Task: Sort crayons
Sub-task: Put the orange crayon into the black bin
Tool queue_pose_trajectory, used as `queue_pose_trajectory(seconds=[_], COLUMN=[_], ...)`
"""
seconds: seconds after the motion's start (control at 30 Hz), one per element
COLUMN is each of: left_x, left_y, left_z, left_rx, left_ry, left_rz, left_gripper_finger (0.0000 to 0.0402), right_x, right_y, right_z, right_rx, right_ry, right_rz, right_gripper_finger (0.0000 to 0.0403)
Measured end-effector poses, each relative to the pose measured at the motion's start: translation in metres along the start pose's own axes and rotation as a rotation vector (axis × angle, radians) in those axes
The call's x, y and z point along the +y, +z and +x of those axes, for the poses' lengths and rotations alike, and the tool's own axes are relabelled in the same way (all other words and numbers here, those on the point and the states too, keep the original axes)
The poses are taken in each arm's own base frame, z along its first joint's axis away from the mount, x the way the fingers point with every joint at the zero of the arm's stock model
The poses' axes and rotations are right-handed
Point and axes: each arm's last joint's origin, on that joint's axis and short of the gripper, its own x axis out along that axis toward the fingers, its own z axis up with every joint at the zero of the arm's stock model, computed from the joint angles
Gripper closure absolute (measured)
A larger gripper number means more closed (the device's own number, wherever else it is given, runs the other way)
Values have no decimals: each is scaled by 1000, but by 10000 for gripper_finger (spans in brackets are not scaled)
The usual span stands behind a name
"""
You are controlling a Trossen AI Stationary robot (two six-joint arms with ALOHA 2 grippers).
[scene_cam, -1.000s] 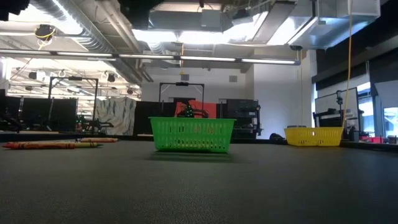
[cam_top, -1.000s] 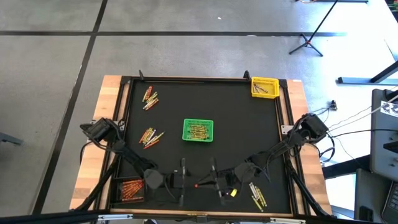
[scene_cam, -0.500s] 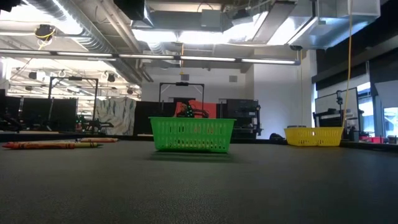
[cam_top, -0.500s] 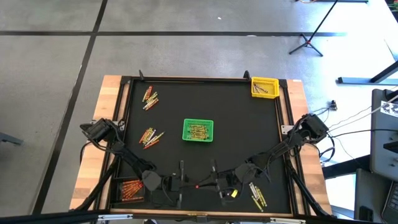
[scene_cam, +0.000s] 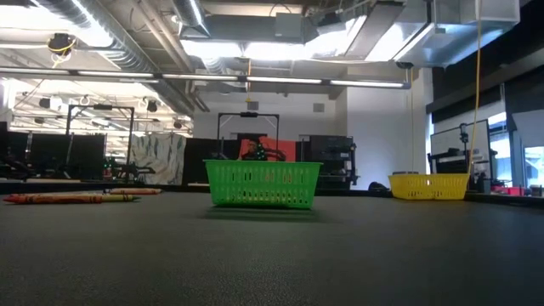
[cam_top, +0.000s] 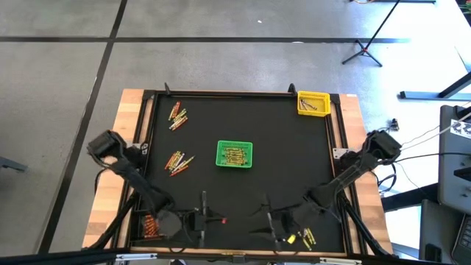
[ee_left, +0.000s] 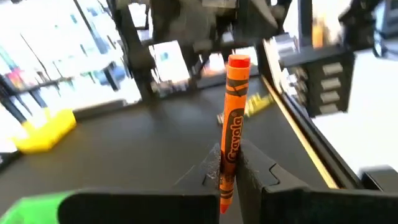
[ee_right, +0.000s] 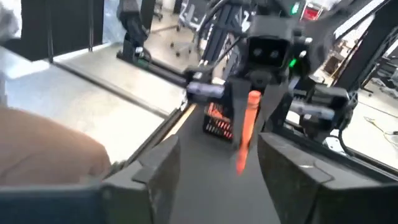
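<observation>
An orange crayon (ee_left: 233, 118) sticks out of my left gripper (ee_left: 229, 177), which is shut on it over the near middle of the black mat (cam_top: 206, 218). My right gripper (cam_top: 265, 219) stands open a short way to its right and faces it. In the right wrist view the crayon (ee_right: 245, 127) and the left gripper show beyond my right gripper's (ee_right: 221, 149) spread fingers, which hold nothing. Loose crayons lie in small heaps on the mat (cam_top: 177, 115), (cam_top: 177, 160), (cam_top: 304, 237). My left gripper pinches the orange crayon's wrapped shaft near one end (ee_left: 226, 169) between its two fingers. The crayon runs along the fingers, and most of it sticks out past them toward the table's right. It hangs clear of the mat.
A green basket (cam_top: 235, 143) with crayons stands mid-table, and a yellow basket (cam_top: 312, 94) stands at the far right corner. A dark basket with orange crayons (cam_top: 151, 224) sits at the near left, partly under my left arm. A raised frame edges the mat.
The two grippers have drawn apart: the left has gone toward the table's left and near edge, the right toward the right and near edge. The orange crayon, which was between them, has gone with the left gripper and the right has let go of it.
</observation>
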Motion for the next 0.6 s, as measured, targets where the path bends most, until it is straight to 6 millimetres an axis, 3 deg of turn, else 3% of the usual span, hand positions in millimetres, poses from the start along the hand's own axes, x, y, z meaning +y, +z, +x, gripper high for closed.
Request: queue_pose_trajectory(seconds=[0.13,0.3,0.6], left_x=[10,24,21], left_y=[5,-4,-14], left_z=[-25,-51,-98], left_rx=[176,517,1075], left_ry=[-104,-248,-344], left_rz=[-99,-277,-650], left_gripper_finger=[392,392,392], right_x=[8,5,-1], right_y=[1,-3,-7], right_z=[-5,-4,-1], right_rx=[20,56,88], right_ry=[-6,-11,-28], right_rz=[-3,19,67], right_gripper_finger=[183,183,182])
